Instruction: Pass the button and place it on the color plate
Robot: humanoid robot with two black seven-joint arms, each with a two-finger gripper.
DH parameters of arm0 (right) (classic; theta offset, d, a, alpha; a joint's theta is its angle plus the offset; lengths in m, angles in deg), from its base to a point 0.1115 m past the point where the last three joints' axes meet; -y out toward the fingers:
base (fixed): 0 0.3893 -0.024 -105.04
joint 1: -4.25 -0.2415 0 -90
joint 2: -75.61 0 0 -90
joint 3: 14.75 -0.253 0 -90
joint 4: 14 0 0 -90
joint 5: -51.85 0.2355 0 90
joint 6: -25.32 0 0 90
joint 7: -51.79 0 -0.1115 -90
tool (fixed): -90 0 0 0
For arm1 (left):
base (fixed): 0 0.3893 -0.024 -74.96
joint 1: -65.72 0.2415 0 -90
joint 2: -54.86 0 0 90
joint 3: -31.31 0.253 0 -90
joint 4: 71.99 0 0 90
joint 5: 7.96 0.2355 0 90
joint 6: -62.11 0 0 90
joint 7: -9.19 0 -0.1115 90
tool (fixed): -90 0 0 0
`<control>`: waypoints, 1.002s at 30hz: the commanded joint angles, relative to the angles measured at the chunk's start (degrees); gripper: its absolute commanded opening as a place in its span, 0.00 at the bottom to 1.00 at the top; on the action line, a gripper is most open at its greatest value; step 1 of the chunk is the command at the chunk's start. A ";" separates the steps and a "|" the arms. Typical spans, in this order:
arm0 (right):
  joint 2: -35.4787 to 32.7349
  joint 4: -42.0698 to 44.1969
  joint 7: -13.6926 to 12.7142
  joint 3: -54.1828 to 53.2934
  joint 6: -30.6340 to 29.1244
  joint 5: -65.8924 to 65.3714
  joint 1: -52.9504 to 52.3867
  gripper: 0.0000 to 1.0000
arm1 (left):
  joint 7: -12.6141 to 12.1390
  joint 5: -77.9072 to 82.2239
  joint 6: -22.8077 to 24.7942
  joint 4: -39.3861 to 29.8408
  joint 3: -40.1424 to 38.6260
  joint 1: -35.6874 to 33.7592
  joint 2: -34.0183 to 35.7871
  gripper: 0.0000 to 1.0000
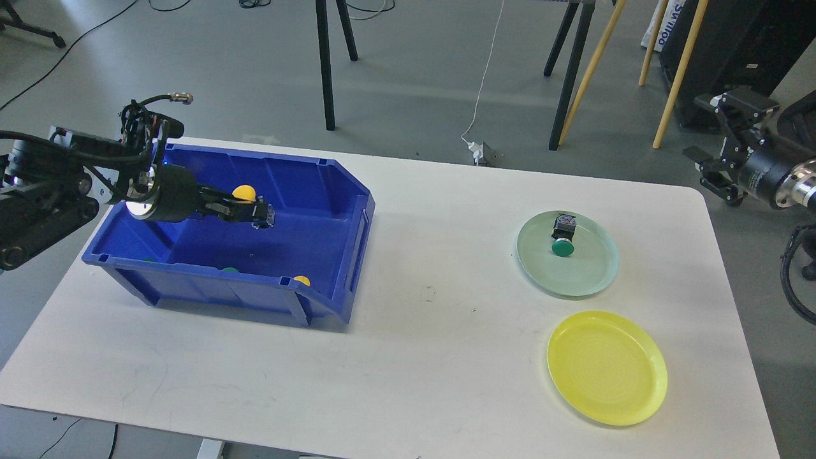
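My left gripper is shut on a yellow button with a small black body, held above the inside of the blue bin. Another yellow button and green buttons lie on the bin floor near its front wall. A green button with a black body lies on the pale green plate at the right. The yellow plate in front of it is empty. My right gripper hangs beyond the table's right edge, fingers apart and empty.
The white table holds the bin at the left and the two plates at the right. Chair and easel legs stand on the floor behind the table, with a white cable.
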 commanded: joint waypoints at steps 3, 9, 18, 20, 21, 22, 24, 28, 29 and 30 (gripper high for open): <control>3.91 -0.29 0.44 -0.61 1.61 0.09 -1.65 0.87 | 0.01 -10.97 0.01 -3.41 -14.01 -2.26 1.96 0.25; 5.59 -3.36 0.62 -4.38 2.84 0.36 -3.23 0.87 | 0.01 -23.63 0.01 -0.52 -19.49 -6.91 -6.55 0.25; 5.59 -12.50 0.36 -10.28 5.13 0.36 -3.50 0.87 | 0.01 -31.82 0.01 21.96 -19.05 -13.51 -31.16 0.25; 5.59 -13.82 0.44 -10.81 5.57 0.36 -4.02 0.87 | 0.01 -31.91 0.01 27.76 -19.22 -13.69 -35.55 0.25; 5.59 -14.26 0.44 -10.81 5.74 0.36 -4.37 0.87 | 0.01 -31.91 0.01 29.79 -19.22 -13.78 -37.32 0.25; 5.68 -14.70 0.44 -10.90 6.09 0.36 -4.64 0.87 | 0.01 -31.91 0.01 31.29 -19.31 -13.87 -38.90 0.25; 6.47 -14.88 0.53 -10.90 6.45 0.36 -5.25 0.87 | 0.01 -31.91 0.01 32.10 -19.22 -13.87 -40.67 0.25; 8.22 -14.71 0.44 -10.90 6.71 0.27 -6.48 0.87 | 0.01 -33.13 0.01 32.27 -19.40 -13.78 -42.16 0.25; 8.84 -14.62 0.44 -10.90 6.71 0.27 -6.75 0.87 | 0.01 -34.10 0.01 32.27 -19.31 -13.78 -42.43 0.25; 9.45 -14.62 0.53 -10.90 6.80 0.27 -6.92 0.87 | 0.01 -35.24 0.01 32.36 -19.05 -13.87 -42.69 0.25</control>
